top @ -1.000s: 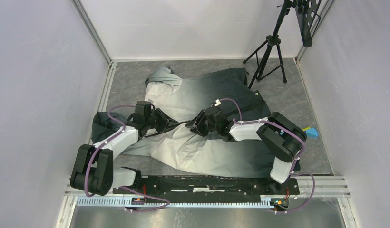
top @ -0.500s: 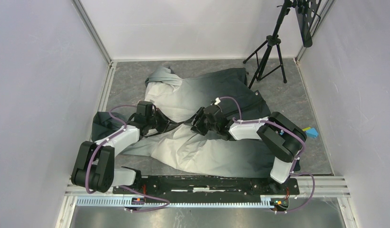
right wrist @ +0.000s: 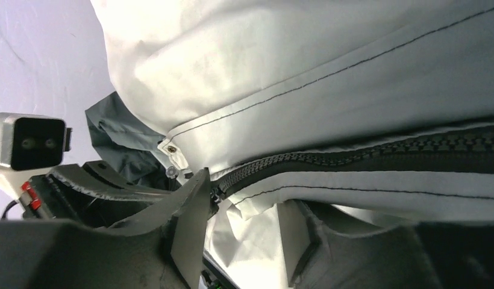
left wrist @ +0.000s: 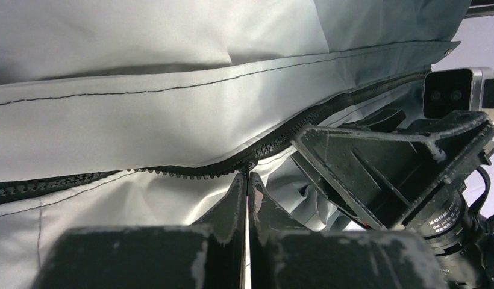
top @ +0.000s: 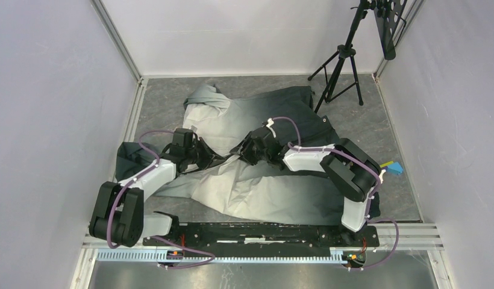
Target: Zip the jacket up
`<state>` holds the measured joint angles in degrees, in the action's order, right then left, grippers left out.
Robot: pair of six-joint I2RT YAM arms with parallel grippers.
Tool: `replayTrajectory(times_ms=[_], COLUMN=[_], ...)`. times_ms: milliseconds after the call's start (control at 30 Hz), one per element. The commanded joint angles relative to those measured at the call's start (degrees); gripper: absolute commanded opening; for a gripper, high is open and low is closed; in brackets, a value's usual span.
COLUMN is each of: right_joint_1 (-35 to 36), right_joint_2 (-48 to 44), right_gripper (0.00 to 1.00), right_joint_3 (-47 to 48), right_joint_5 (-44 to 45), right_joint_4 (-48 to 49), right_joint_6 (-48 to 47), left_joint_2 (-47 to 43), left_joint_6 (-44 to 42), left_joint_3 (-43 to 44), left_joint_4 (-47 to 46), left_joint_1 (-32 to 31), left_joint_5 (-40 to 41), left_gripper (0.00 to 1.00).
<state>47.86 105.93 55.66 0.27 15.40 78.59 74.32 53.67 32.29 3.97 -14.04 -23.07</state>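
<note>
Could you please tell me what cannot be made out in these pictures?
- The slider: top view, left gripper and right gripper cover that stretch of the jacket.
- What the shut left fingertips pinch: left wrist view, hidden between them.
- Far end of the zipper: right wrist view, cut off at right edge.

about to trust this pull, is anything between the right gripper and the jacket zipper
Nothing visible does. The right gripper, jaws open, reaches the black toothed zipper of the grey-to-charcoal fabric jacket directly, only jacket cloth between them. The shut left gripper meets the same zipper alongside, not in between.
</note>
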Motion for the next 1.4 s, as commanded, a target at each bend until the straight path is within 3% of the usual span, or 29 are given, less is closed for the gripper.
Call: replayTrajectory(times_ms=[0, 33, 100, 133, 167, 233, 300, 467, 667, 767, 800, 867, 900, 1000, 1100, 1133, 1233, 1367], right_joint_1=[1.45, 1.54, 1.67, 1.59, 1.18, 1.52, 0.52, -5.14, -5.31, -5.15, -5.14, -4.84, -4.72, -4.14, -3.39, -3.41, -3.3, -3.08], right_joint_2=[1.82, 1.82, 1.81, 1.89, 1.31, -3.7, -8.12, -10.1, -6.48, -3.94, -3.06, -1.84, -1.96, -4.49, -8.18, -9.53, -12.75, -16.45], right_gripper=[0.41, 0.32, 0.02, 0.0, 0.0, 0.0, 0.0, 0.0, 0.0, 0.0, 0.06, 0.31, 0.41, 0.63, 0.79, 0.89, 0.95, 0.98], right_joint_3=[3.07, 2.53, 0.11, -1.16, -3.74, -13.82, -20.22, -21.86, -20.68, -17.1, -15.97, -13.9, -13.38, -11.72, -10.28, -11.0, -12.12, -13.44], right_joint_5=[2.08, 2.54, 2.87, 1.74, 1.28, 9.7, 13.8, 8.84, 2.39, -2.86, -4.77, -7.51, -8.22, -8.45, -5.95, -5.93, -7.58, -11.67], right_joint_4=[0.25, 1.78, 9.17, 14.17, 18.5, 28.63, 33.0, 34.62, 36.62, 36.31, 35.69, 32.52, 30.7, 22.45, 11.0, 10.1, 6.23, 0.65], right_joint_6=[0.96, 1.16, 1.03, 0.69, 0.94, 7.13, 10.36, 11.03, 11.51, 6.99, 5.68, 1.94, -0.48, -11.27, -24.92, -29.28, -41.14, -54.76], left_joint_2=[-2.02, -2.19, -2.33, -2.33, -2.4, -4.13, -10.14, -27.34, -29.95, -30.2, -30.34, -30.24, -29.83, -28.45, -26.16, -24.8, -19.3, -11.38], left_joint_6=[-4.36, -5.13, -6.42, -7.34, -8.79, -10.18, -8.04, -5.41, -5.54, -7.2, -7.68, -9.76, -10.1, -11.41, -8.59, -6.36, 0.6, 0.06], left_joint_3=[2.56, 2.79, 2.97, 3.32, 4.02, 3.72, -1.04, -5.53, 0.02, 1.81, 1.92, 2.21, 3.04, 4.56, 3.88, 2.69, -0.43, 0.79], left_joint_4=[1.74, 2.5, 4.08, 6.09, 10.14, 16.08, 18.68, 26.98, 33.32, 32.33, 31.5, 28.97, 28.8, 25.74, 19.71, 16.03, 4.81, 1.46], left_joint_1=[-0.81, -0.88, -0.99, -0.96, -1.01, -0.83, 2.35, 18.12, 20.44, 20.5, 20.47, 20.46, 20.46, 20.5, 20.46, 20.46, 19.2, 10.11], left_joint_5=[-0.06, 0.58, 3.4, 5.83, 11.03, 24.66, 37.12, 40.42, 46.57, 44.02, 42.21, 37.35, 35.1, 22.92, 9.37, 5.06, -5.68, -1.21], left_gripper=[0.02, 0.02, 0.02, 0.02, 0.02, 0.02, 0.02, 0.02, 0.02, 0.02, 0.02, 0.03, 0.1, 0.5, 0.66, 0.67, 0.68, 0.7])
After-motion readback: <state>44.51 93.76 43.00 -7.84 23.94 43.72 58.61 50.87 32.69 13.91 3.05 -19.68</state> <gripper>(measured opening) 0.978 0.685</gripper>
